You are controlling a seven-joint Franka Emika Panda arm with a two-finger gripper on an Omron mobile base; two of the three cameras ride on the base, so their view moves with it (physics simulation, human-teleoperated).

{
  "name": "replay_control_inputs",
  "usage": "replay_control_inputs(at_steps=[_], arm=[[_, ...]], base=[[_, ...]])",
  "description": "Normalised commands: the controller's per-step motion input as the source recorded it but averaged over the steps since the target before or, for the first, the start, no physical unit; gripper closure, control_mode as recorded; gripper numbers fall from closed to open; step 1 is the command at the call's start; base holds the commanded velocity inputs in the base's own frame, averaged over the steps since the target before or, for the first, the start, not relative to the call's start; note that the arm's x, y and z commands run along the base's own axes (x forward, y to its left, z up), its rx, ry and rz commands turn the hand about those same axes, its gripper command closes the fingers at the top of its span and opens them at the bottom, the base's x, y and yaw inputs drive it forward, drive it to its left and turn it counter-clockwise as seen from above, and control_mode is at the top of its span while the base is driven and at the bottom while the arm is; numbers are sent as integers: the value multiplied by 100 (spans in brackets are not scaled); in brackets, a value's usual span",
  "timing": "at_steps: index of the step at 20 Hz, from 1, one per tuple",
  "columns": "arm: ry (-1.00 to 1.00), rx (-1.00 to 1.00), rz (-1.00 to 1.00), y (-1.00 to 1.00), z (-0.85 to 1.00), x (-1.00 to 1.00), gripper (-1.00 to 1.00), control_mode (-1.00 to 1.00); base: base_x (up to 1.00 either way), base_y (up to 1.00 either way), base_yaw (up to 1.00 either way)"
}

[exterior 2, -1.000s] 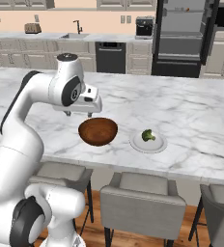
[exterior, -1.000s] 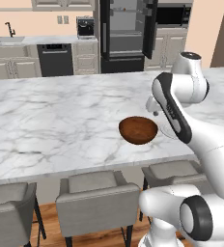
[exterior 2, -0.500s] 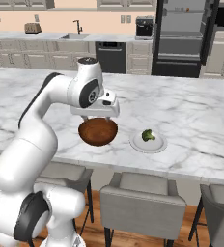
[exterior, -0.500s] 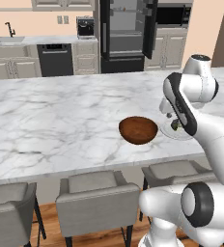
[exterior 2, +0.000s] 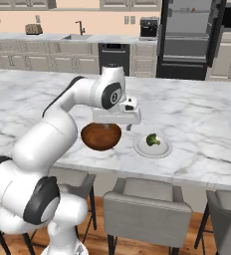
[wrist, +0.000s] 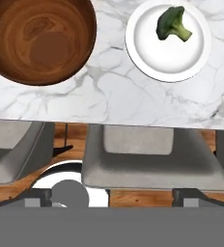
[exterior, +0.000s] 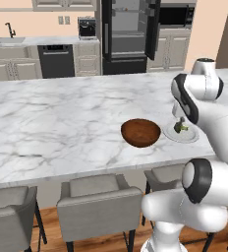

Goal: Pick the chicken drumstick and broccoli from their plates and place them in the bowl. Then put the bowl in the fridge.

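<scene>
You cannot make out both fingertips in either base view: from the right base camera the hand (exterior 2: 118, 119) hangs just above the gap between the bowl (exterior 2: 101, 136) and the plate (exterior 2: 153, 147), with one finger showing against the marble beside the bowl rim, and from the left base camera the hand shows only in part, above the plate. Nothing sits between the fingers, and they stand spread wide, so treat the hand as open and empty. The bowl sits near the near edge of the tabletop (exterior 2: 197, 114), and the plate lies just to its right, close beside it without touching. The broccoli (exterior 2: 152, 140) rests on that plate, toward its far side in the right base view. In the left base view the plate shows almost whole, but the arm crowds the broccoli (exterior: 180, 126), so you see only a green lump there; the bowl (exterior: 141, 132) shows whole. The hand camera looks straight down and gives you what the others do not: the bowl's (wrist: 39, 38) inside, with smooth wood grain and nothing lying in the part shown, though its top and left are cut off by the frame. It also shows the broccoli (wrist: 172, 22) lying on its side, stalk pointing toward the plate's (wrist: 168, 65) edge. The fridge (exterior: 129, 35) stands at the far wall with a door ajar.
</scene>
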Motion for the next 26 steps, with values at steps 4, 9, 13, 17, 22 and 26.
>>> replay_control_inputs(at_steps=[4,9,13,17,22,26], arm=[[3,0,0,-48,-28,30,-100,-100],[0,0,-1,-37,-41,13,-100,-100],[0,0,0,-32,-26,30,-100,-100],[-2,0,1,-14,-26,30,-100,-100],[-8,0,2,-15,-28,27,-100,-100],[0,0,2,-4,-21,37,-100,-100]], base=[[0,0,0],[0,0,0],[0,0,0],[0,0,0],[0,0,0],[0,0,0]])
